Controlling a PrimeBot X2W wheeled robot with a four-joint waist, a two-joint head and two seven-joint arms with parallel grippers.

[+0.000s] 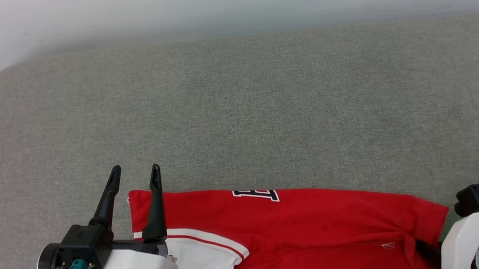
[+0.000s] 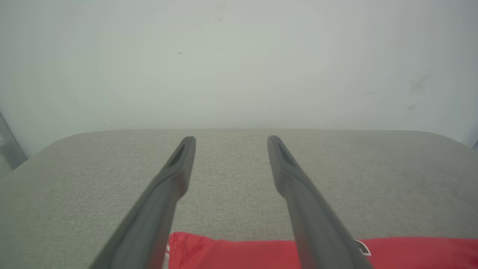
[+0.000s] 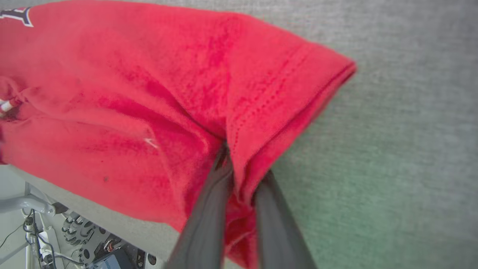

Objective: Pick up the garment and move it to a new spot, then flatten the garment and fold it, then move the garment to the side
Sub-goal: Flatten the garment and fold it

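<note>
Located along near edge of grey cushion (image 1: 236,107): garment (image 1: 305,227), spread left to right, white sleeve at near left, lettering toward far edge. Left gripper (image 1: 135,168) spread wide and empty, poised by garment's far-left corner. Right gripper (image 3: 241,168) pinching a bunched fold of red cloth at right end. Judged thin, light and limp; likely to sag and crease, not fragile. Best taken at stitched hem corners, both ends together, to keep cloth taut.
</note>
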